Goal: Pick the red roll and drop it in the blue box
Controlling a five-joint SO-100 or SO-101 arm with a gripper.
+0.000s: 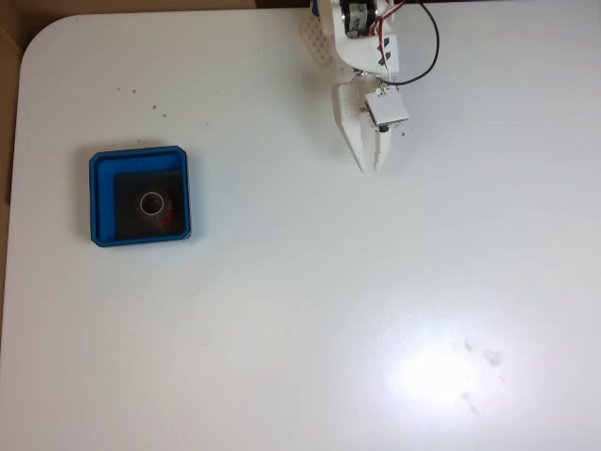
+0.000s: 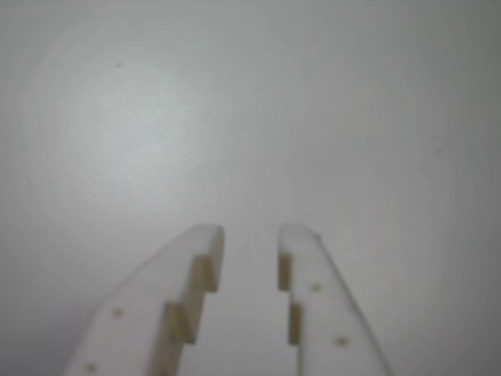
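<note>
In the fixed view the blue box [image 1: 95, 199] sits at the left of the white table. The red roll [image 1: 166, 218] lies inside it on the black floor, its round hole facing up and a bit of red side showing at its lower right. My white gripper [image 1: 370, 167] hangs far from it, near the table's top edge, pointing down the picture. In the wrist view the gripper [image 2: 250, 235] has a narrow gap between its two fingers, with nothing between them and only bare table below.
The white arm with its black cable [image 1: 427, 47] comes in from the top edge. A few small dark specks [image 1: 141, 94] dot the table above the box. Bright glare [image 1: 441, 371] lies on the table at the lower right.
</note>
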